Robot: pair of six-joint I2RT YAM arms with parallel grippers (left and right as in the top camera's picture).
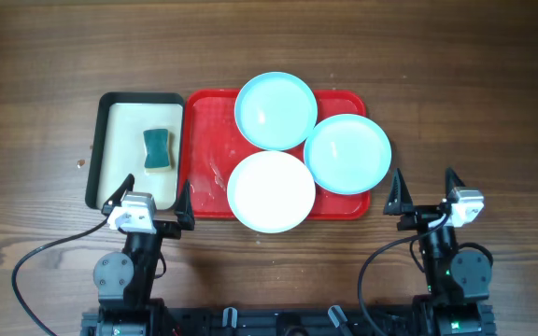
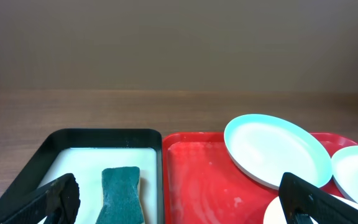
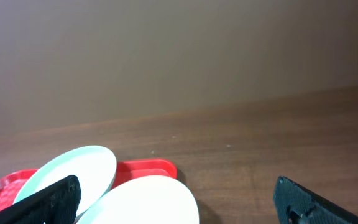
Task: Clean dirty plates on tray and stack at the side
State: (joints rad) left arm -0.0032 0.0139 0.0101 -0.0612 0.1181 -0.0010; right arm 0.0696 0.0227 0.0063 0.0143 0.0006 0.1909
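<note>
Three plates rest on the red tray (image 1: 209,131): a pale blue plate (image 1: 276,110) at the back, a second pale blue plate (image 1: 346,153) overhanging the right rim, and a white plate (image 1: 271,190) over the front rim. Whitish smears mark the tray floor (image 2: 197,183). My left gripper (image 1: 157,184) stands open near the table's front, before the tray's left end, holding nothing. My right gripper (image 1: 426,177) is open too, just right of the tray and empty. In the right wrist view the nearer pale blue plate (image 3: 148,199) lies between the fingers' lines, farther out.
A black-rimmed cream tray (image 1: 101,140) sits left of the red tray, touching it, with a green sponge (image 1: 158,148) lying in it. The left wrist view shows that sponge (image 2: 120,194) close ahead. Bare wooden table extends to the right of the plates and behind both trays.
</note>
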